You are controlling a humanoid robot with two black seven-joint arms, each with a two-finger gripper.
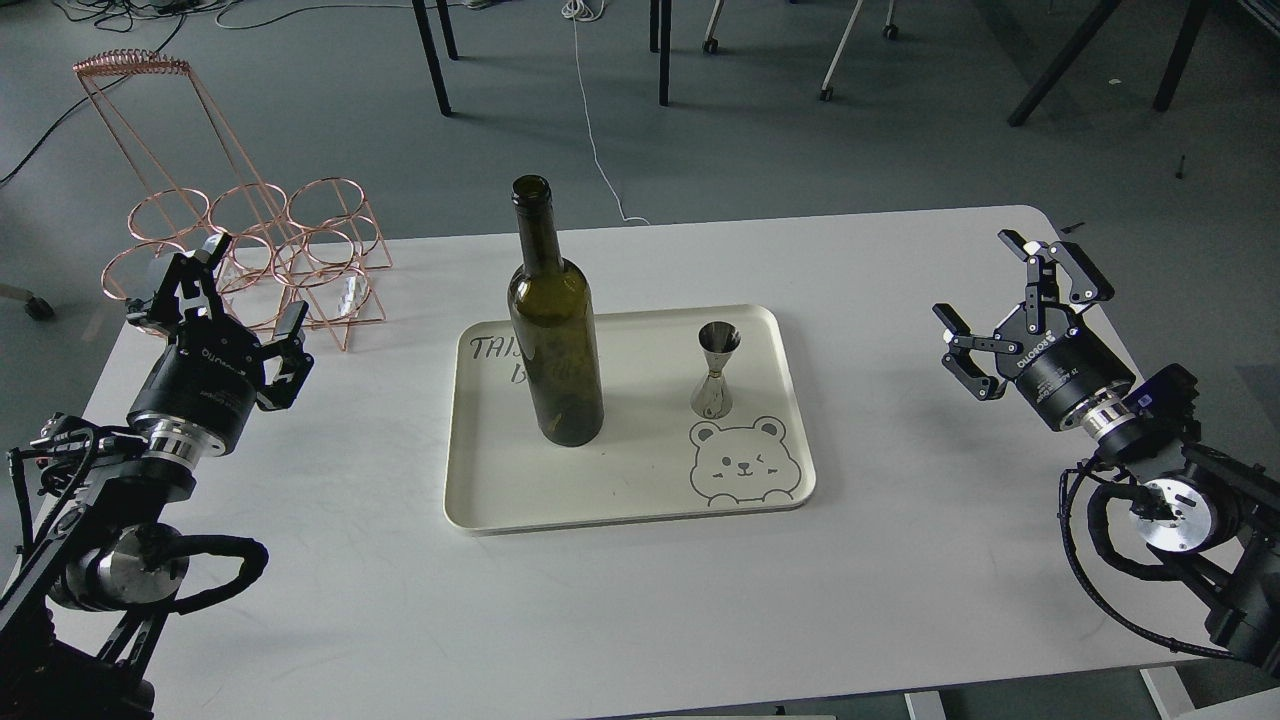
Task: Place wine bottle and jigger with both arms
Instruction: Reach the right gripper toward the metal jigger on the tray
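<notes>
- While both items are standing upright on the cream tray (470,500), the wine bottle (555,350) is sitting left and the jigger (715,372) right, each likely matching its nearer arm.
- Both the left gripper (250,300) and right gripper (1015,300) are hovering spread wide, grasping nothing, well apart from the 2 items.

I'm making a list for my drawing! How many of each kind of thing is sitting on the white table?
Bottle: 1, the wine bottle
Measuring cup: 1, the jigger
Tray: 1, the cream tray
Wire rack: 1, the copper rack
Total: 4
</notes>
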